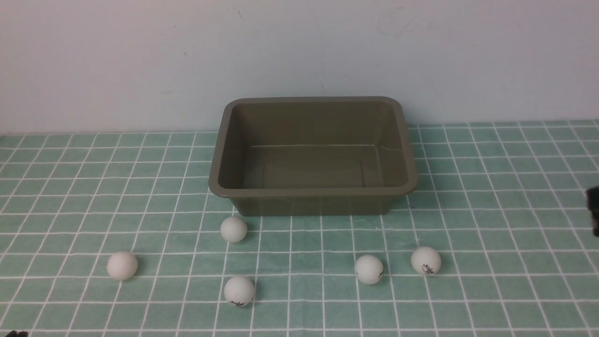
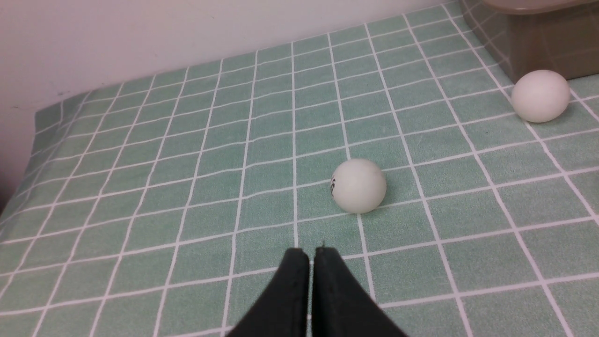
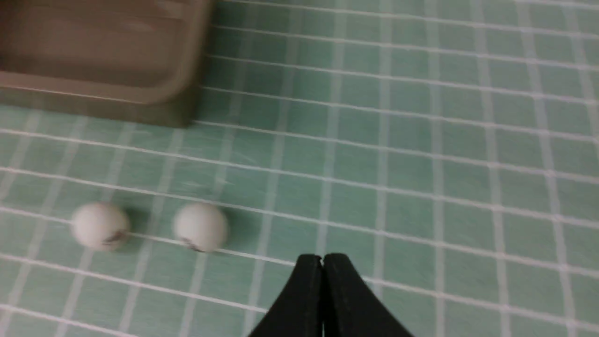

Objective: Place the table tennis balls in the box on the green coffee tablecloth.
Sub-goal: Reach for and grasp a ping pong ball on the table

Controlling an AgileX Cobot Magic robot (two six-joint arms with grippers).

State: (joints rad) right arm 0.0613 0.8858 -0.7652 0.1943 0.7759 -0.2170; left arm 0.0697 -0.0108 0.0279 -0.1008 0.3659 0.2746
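Note:
Several white table tennis balls lie on the green coffee tablecloth (image 1: 491,210) in front of the box (image 1: 309,203), an olive-brown tub with nothing inside. One ball (image 1: 233,229) rests near its front left corner. The others lie at the left (image 1: 122,265), the middle (image 1: 239,290) and as a pair on the right (image 1: 368,269) (image 1: 426,260). My left gripper (image 2: 311,252) is shut and empty, a short way from a logo ball (image 2: 359,186). My right gripper (image 3: 322,257) is shut and empty, high above the table, to the right of two balls (image 3: 200,226) (image 3: 100,225).
A pale wall rises just behind the box. A dark part of the right arm (image 1: 593,213) shows at the right edge of the front view. In the left wrist view the cloth's edge (image 2: 37,140) drops off, and a ball (image 2: 540,96) lies by the box corner (image 2: 547,47).

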